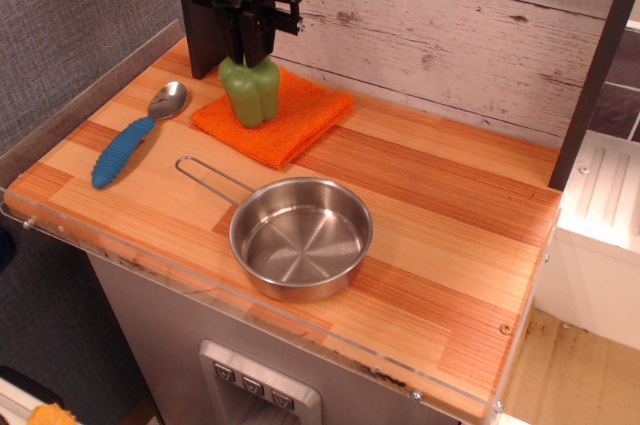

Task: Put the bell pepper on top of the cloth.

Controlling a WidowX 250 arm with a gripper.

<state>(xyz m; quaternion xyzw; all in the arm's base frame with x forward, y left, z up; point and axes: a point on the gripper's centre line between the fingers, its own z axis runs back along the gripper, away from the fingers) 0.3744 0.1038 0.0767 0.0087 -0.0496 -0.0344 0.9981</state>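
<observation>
On the orange cloth (280, 117), near its back left corner, the green bell pepper (249, 91) is being stood up straight. Its long way is running up and down, with its top end being pointed up into the black gripper (250, 53). The pepper's top is being squeezed between the jaws, which are nearly closed around it. The pepper's bottom looks to be touching the cloth. Beside the cloth, to the left, a blue-handled spoon (135, 137) is being left flat on the wooden table (450, 215). A steel pan (298, 237) is being left nearer the front.
</observation>
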